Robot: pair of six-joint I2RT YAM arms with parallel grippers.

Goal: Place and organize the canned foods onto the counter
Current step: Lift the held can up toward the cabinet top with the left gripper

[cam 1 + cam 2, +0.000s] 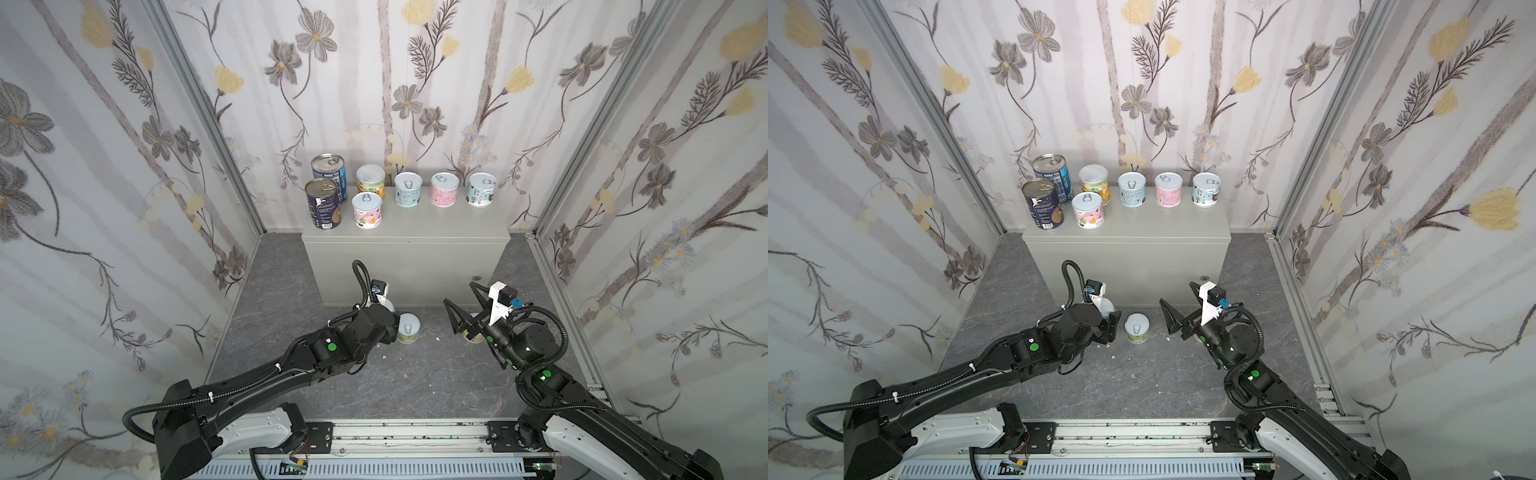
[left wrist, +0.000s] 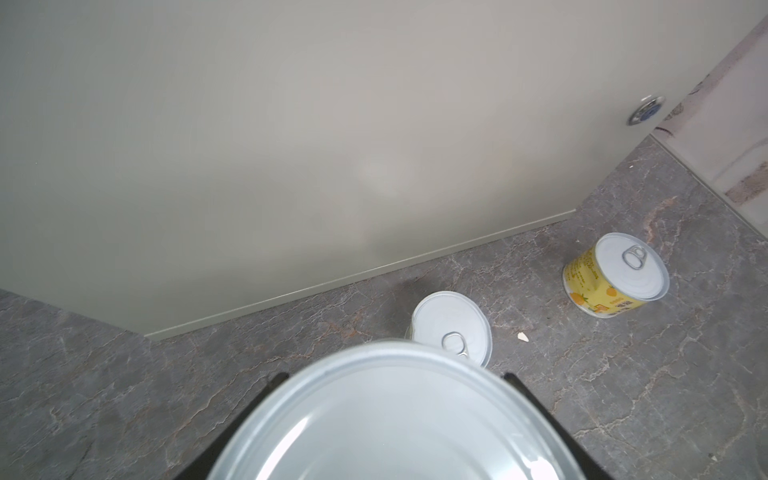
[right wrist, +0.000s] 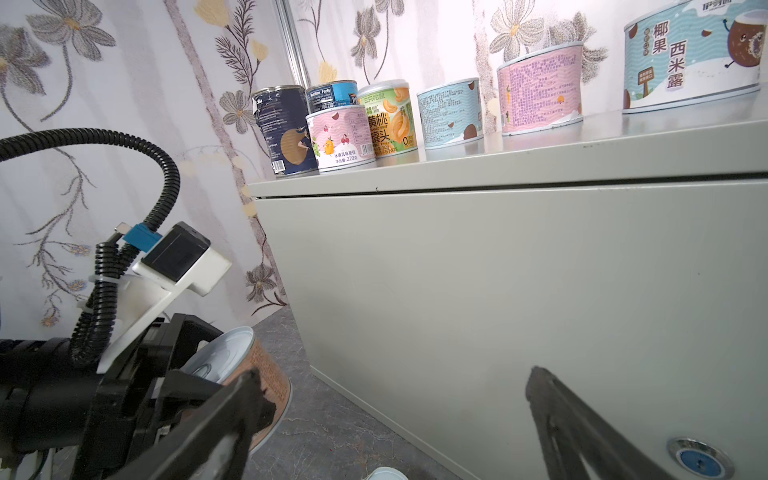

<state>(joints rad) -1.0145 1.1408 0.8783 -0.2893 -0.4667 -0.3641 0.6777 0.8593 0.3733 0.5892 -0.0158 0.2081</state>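
The left gripper is clamped on a short white-lidded can, held well above the floor. The counter top lies above and beyond it. The right gripper gapes wide, empty, near a yellow can.

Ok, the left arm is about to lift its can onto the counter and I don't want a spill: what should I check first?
1. Left gripper closed on the brown-labelled can: ok, fingers flank its lid.
2. Held can clear of the floor: ok, held well above it.
3. Green-labelled can apart from the held one: ok, narrow gap in a top view.
4. Bare landing spot on the counter: ok, the front right of its top is free.
5. Right gripper out of the way: ok, open and empty, above the yellow-labelled can.
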